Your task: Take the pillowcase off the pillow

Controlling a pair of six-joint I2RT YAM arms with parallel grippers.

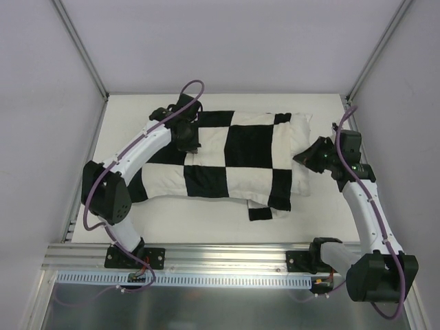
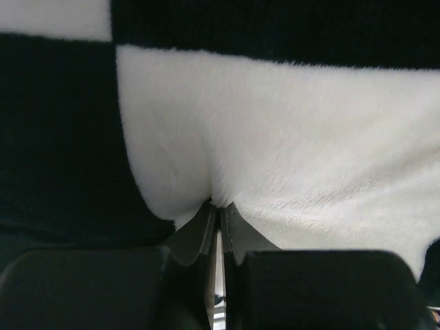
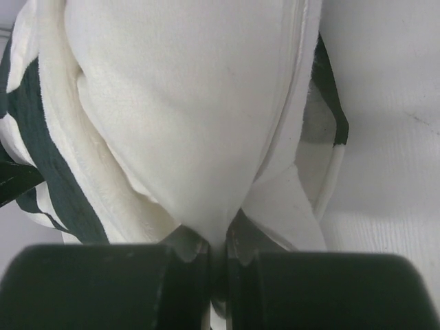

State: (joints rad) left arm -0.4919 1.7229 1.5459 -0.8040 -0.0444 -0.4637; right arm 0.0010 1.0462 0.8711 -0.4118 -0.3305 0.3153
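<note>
The white table (image 1: 206, 223) carries the whole bundle across its middle. The black-and-white checked pillowcase (image 1: 227, 155) lies flat and lengthwise over most of the pillow (image 1: 301, 134). The pillow's plain white end pokes out at the right side, and a loose flap of the case trails toward the near edge. The right gripper (image 3: 218, 237) has its jaws pinched tight on a fold of that bare white pillow end. Over on the far left part of the case, the left gripper (image 2: 220, 210) has its jaws squeezed together on a puckered white square of the fabric.
</note>
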